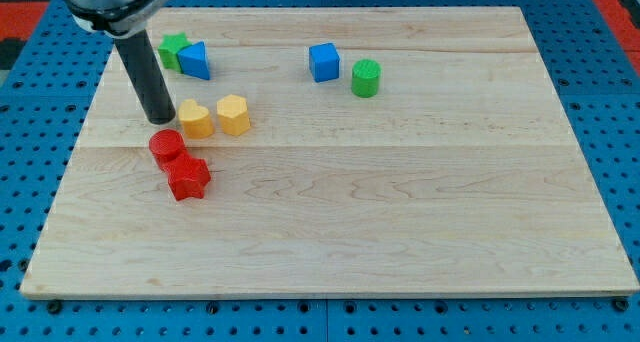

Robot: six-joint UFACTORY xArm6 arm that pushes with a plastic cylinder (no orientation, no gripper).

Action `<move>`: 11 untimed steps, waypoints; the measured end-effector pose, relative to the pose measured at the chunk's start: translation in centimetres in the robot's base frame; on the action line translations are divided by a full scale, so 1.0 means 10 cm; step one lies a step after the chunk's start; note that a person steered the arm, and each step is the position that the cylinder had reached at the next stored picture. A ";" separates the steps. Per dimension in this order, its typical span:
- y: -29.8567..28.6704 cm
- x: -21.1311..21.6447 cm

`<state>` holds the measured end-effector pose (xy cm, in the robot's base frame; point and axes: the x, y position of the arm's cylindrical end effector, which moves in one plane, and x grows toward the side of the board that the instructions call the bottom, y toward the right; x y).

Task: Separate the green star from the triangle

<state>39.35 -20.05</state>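
The green star [172, 49] sits near the board's top left, touching the blue triangle [195, 59] on its right. My tip [160, 117] rests on the board below them, just left of a yellow block [195, 118] and above the red cylinder [166, 146]. The rod rises from the tip toward the view's top left and stands clear of the star and triangle.
A second yellow block [233, 114] lies right of the first. A red star [188, 177] touches the red cylinder below it. A blue cube [324, 62] and a green cylinder [366, 78] sit at the top middle. The wooden board [400, 202] lies on a blue pegboard.
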 end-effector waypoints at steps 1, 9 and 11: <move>-0.25 -0.42; 0.58 -1.25; 0.64 -1.34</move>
